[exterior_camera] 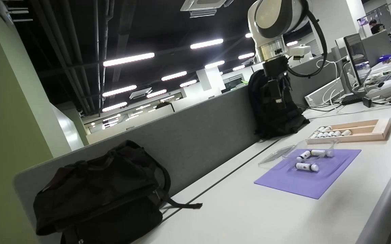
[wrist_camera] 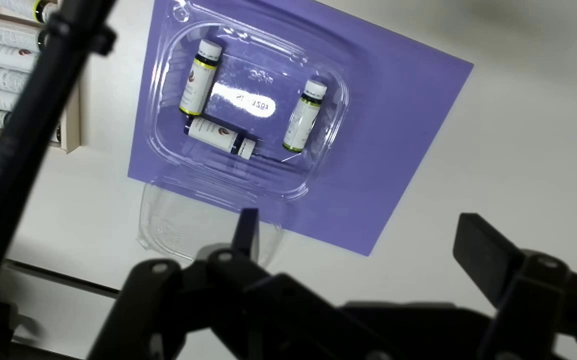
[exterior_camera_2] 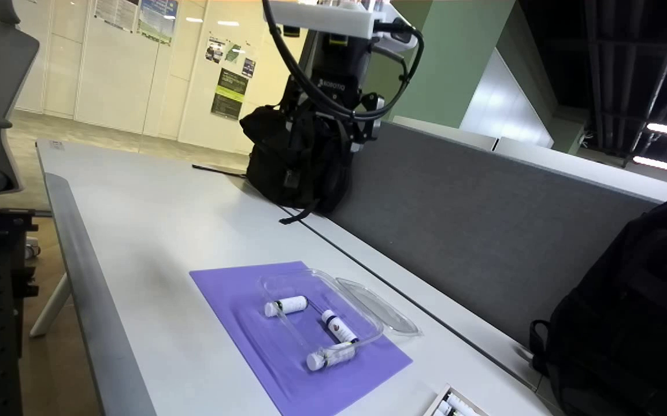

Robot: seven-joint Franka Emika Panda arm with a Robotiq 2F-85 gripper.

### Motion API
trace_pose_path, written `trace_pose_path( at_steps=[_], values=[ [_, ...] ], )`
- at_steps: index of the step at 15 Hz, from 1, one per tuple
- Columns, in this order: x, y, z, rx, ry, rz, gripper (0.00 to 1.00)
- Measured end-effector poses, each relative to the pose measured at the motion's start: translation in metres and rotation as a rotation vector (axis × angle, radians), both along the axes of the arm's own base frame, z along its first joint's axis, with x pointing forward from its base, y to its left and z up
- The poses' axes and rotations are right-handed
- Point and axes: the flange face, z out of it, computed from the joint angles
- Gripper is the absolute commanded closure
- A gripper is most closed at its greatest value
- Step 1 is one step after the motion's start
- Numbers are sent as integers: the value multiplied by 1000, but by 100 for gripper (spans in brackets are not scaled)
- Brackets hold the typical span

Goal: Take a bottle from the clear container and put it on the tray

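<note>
The clear container (wrist_camera: 156,100) lies open on the purple mat. Three small white-labelled bottles lie on their sides in it: one at upper left (wrist_camera: 197,82), one below it (wrist_camera: 213,135), one at right (wrist_camera: 301,122) in the wrist view. They also show in both exterior views (exterior_camera: 306,166) (exterior_camera_2: 339,326). The light-wood tray (exterior_camera: 382,128) holds several similar bottles in compartments; only parts of it show in the wrist view (wrist_camera: 72,125) and at the bottom of an exterior view (exterior_camera_2: 438,400). My gripper (wrist_camera: 358,225) is open and empty, high above the table; it also shows in both exterior views (exterior_camera: 278,100) (exterior_camera_2: 325,136).
The purple mat (wrist_camera: 393,125) lies under the container. The clear lid (wrist_camera: 183,225) extends past the mat's edge onto the white table (exterior_camera: 283,217). A grey partition (exterior_camera: 209,122) runs along the table, with black backpacks (exterior_camera: 100,189) (exterior_camera: 276,115) against it. A monitor (exterior_camera: 356,57) and cables stand beyond the tray.
</note>
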Motion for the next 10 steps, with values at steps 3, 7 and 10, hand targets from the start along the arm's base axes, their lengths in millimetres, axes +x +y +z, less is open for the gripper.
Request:
trace_pose_path(
  at_steps=[3, 7, 10],
  values=[
    [5, -15, -29, 2, -1, -33, 0],
    [14, -41, -86, 10, -17, -101, 0],
    [15, -53, -129, 12, -2, -141, 0]
  ],
)
